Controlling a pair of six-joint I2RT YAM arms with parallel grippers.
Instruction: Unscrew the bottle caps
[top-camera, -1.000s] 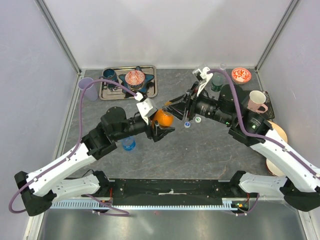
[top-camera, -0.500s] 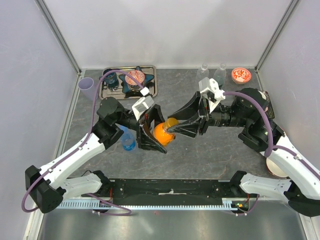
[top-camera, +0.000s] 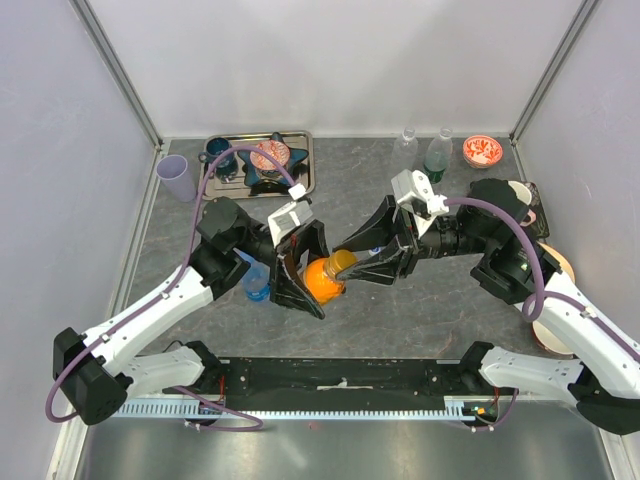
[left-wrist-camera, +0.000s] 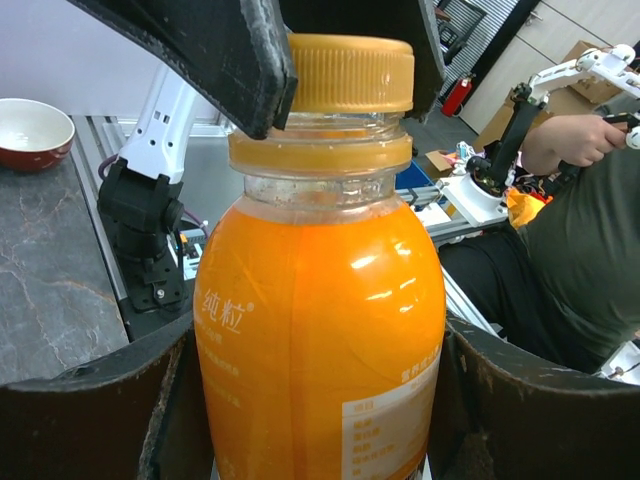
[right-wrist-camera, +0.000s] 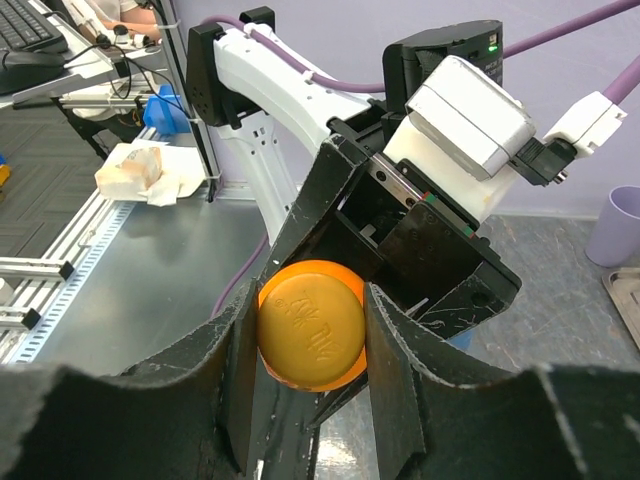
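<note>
Four bottles (top-camera: 322, 282) (top-camera: 257, 288) (top-camera: 407, 140) (top-camera: 438, 152), one orange cap (right-wrist-camera: 310, 338)

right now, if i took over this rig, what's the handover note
Grippers: left gripper shut on the orange bottle; right gripper shut on its orange cap.
Done: bottle held tilted between the arms, cap gripped.
Not done: the cap still sits on the neck.
Left: twist this cap off. A blue bottle stands by the left arm, and two back bottles stand at the far edge; whether those are capped I cannot tell.
</note>
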